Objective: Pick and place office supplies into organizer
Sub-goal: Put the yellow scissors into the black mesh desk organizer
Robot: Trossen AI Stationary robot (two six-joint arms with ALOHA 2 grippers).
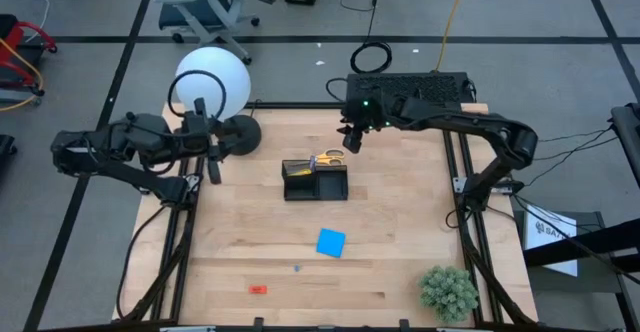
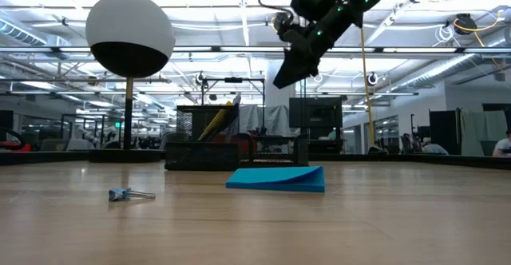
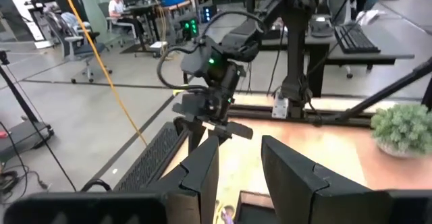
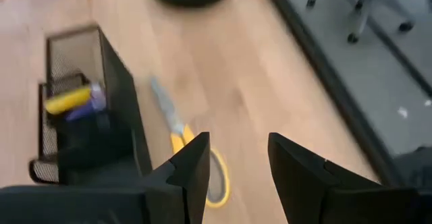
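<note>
Nearest the low camera, a small metal clip point(image 2: 128, 194) lay on the tabletop point(image 1: 380, 242). Yellow-handled scissors point(image 1: 328, 158) rested against the organizer point(image 1: 315, 181) at its 12 o'clock side, long axis along that wall. At 2 o'clock, the right fingers point(image 1: 352, 140) hovered released, nearer than the left fingers point(image 1: 212, 168), parted and empty at 9 o'clock.

Black wire-mesh organizer point(image 4: 74, 102), wood table point(image 1: 400, 232)

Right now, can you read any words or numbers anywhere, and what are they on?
Only a little text can be read here.
White sheet on the floor right of the table: dark print, starting "SA".
Organizer, scissors, blue pad: no writing visible.
</note>
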